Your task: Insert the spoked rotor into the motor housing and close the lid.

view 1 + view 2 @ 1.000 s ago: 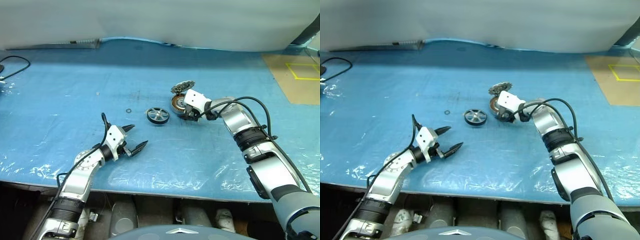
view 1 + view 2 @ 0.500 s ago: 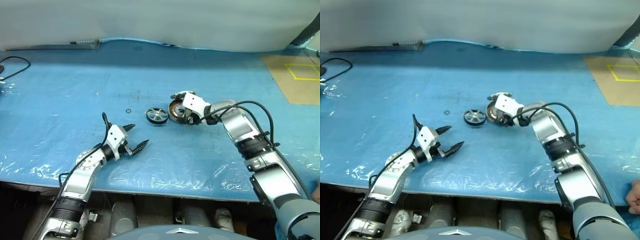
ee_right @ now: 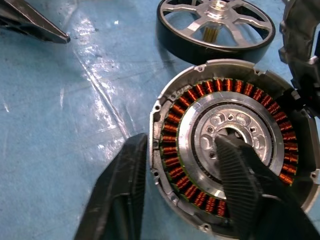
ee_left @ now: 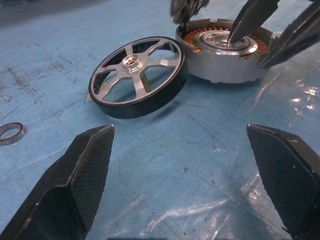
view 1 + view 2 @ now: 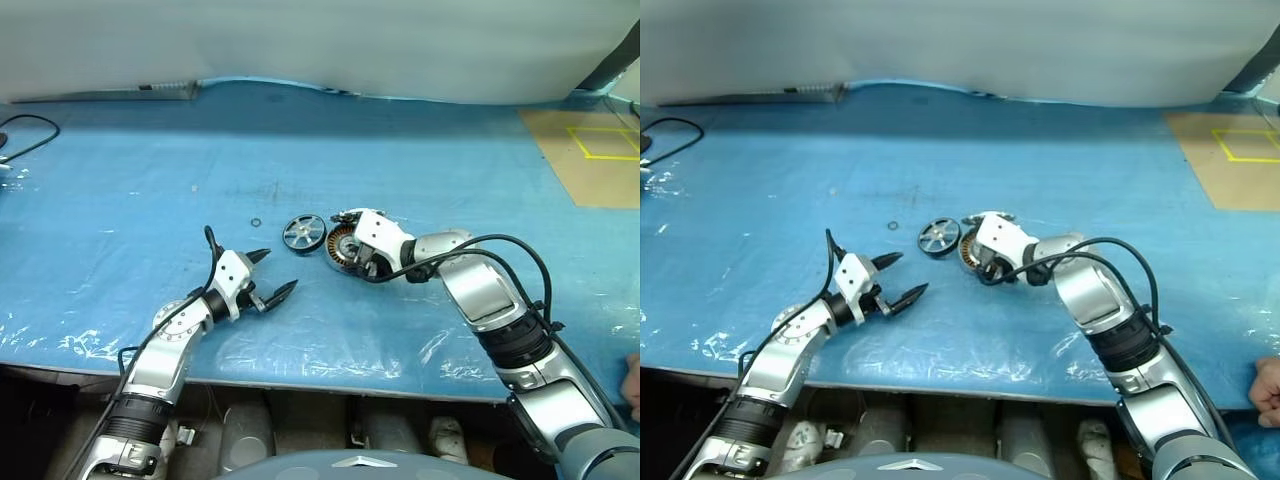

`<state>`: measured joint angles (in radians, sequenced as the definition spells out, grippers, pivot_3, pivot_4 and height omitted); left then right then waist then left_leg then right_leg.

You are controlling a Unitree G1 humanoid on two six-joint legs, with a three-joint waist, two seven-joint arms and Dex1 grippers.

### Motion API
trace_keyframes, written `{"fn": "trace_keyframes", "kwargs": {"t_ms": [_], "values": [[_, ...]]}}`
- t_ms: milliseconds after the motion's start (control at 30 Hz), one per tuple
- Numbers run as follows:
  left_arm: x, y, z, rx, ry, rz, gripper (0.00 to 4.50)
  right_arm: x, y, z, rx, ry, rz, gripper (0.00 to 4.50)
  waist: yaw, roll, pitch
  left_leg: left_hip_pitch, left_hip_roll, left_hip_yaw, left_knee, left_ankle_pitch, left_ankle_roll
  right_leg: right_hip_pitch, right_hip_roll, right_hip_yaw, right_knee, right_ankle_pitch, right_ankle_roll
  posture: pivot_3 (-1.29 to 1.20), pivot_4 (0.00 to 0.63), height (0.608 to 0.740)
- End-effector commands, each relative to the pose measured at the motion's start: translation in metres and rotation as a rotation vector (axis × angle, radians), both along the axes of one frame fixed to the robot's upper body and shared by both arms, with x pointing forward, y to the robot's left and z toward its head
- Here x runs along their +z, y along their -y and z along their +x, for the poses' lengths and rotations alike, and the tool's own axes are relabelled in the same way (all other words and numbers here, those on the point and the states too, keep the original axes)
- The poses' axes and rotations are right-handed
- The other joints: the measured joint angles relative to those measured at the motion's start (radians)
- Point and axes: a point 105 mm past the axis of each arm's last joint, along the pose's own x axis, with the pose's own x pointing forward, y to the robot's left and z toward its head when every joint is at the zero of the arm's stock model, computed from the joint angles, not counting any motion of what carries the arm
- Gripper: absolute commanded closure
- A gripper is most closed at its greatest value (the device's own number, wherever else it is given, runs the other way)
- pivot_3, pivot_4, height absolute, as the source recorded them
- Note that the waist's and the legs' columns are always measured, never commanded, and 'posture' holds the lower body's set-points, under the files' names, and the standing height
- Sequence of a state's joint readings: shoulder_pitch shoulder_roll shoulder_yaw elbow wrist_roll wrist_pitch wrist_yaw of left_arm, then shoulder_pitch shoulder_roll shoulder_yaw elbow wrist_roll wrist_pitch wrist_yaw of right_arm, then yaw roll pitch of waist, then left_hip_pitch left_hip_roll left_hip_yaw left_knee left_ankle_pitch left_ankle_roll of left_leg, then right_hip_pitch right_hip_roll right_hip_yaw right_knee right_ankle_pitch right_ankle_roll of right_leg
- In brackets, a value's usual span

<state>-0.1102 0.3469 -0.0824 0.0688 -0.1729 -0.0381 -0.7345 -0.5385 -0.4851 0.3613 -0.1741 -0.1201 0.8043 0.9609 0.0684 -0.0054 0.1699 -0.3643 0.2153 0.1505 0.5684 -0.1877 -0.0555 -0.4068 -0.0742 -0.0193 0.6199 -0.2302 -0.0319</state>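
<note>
The spoked rotor (image 5: 303,233) lies beside the motor housing (image 5: 343,247) on the worktop (image 5: 120,180), nearer the right gripper (image 3: 185,185), which straddles the housing's wall; left gripper (image 5: 270,279) is wide open, empty.

The motor housing (image 3: 227,150) lies flat on the blue surface (image 5: 150,170), open side up, with a ring of copper-orange windings around a silver centre. The lid (image 3: 300,40) stands raised at the edge of the housing, so the cup is open. The spoked rotor (image 4: 137,75), silver with a dark outer rim, is just beside the housing, tilted.
</note>
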Motion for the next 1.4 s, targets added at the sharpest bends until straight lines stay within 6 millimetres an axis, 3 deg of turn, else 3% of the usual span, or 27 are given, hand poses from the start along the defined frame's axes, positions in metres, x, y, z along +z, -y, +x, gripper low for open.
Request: {"fn": "trace_keyframes", "kwargs": {"t_ms": [33,100,267,400,500,633,867,1067,1400], "values": [[0.007,0.004,0.001,-0.019,0.033,-0.005,0.0,0.004,0.003,0.001,-0.031,-0.003,0.01,1.16,0.0,0.0,0.0,0.0,0.0,0.0,0.0,0.0,0.0,0.0,0.0,0.0,0.0,0.0,0.0,0.0,0.15,0.74],[0.007,0.004,0.001,-0.021,0.032,-0.005,0.0,0.018,0.005,0.002,-0.036,0.009,0.036,0.5,0.0,0.0,0.0,-0.001,0.0,0.0,0.0,0.0,0.0,0.0,0.0,0.0,-0.001,0.0,0.0,0.0,0.15,0.74],[0.005,0.005,0.002,-0.034,0.028,-0.001,0.0,0.049,0.011,-0.008,0.004,0.016,0.081,0.5,0.002,0.001,0.001,-0.003,-0.001,0.0,-0.001,0.0,0.0,-0.002,0.0,0.0,-0.002,0.0,0.0,0.0,0.15,0.74],[0.007,0.005,0.004,-0.042,0.028,-0.002,0.0,0.059,0.021,-0.021,0.037,0.017,0.142,0.5,0.003,0.001,0.001,-0.002,-0.001,0.0,-0.003,0.0,0.0,-0.002,0.0,0.0,-0.003,0.0,0.0,0.0,0.15,0.74],[0.007,0.004,0.005,-0.046,0.028,0.001,0.0,0.048,0.035,-0.029,0.035,0.049,0.181,0.5,0.006,0.001,0.001,-0.003,-0.001,0.0,-0.003,0.0,0.0,-0.002,0.0,0.0,-0.004,0.0,0.0,0.0,0.15,0.74],[0.006,0.002,0.005,-0.05,0.026,0.008,0.0,0.016,0.057,-0.034,-0.096,0.053,0.25,0.5,0.006,0.001,0.001,-0.003,-0.001,0.0,-0.004,0.0,0.0,-0.001,0.0,0.0,-0.007,0.0,0.0,0.0,0.15,0.74],[0.009,-0.001,0.007,-0.053,0.032,0.022,0.0,-0.021,0.067,-0.038,-0.307,0.192,0.406,0.5,0.0,0.002,0.0,-0.003,-0.001,0.001,-0.005,0.0,0.0,-0.002,0.0,0.0,-0.008,0.0,0.001,0.0,0.15,0.74],[0.012,-0.003,0.008,-0.053,0.037,0.023,0.0,-0.032,0.053,-0.038,-0.353,0.216,0.461,0.5,0.0,0.002,0.0,-0.003,-0.001,0.001,-0.007,0.0,0.0,-0.002,0.0,-0.001,-0.01,0.0,0.001,0.0,0.15,0.74],[0.012,-0.005,0.008,-0.052,0.034,0.029,0.0,-0.028,0.048,-0.037,-0.319,0.225,0.453,0.5,0.0,0.002,0.0,-0.004,-0.001,0.001,-0.008,0.0,0.0,-0.001,0.0,-0.002,-0.012,0.0,0.001,0.0,0.15,0.74]]}}
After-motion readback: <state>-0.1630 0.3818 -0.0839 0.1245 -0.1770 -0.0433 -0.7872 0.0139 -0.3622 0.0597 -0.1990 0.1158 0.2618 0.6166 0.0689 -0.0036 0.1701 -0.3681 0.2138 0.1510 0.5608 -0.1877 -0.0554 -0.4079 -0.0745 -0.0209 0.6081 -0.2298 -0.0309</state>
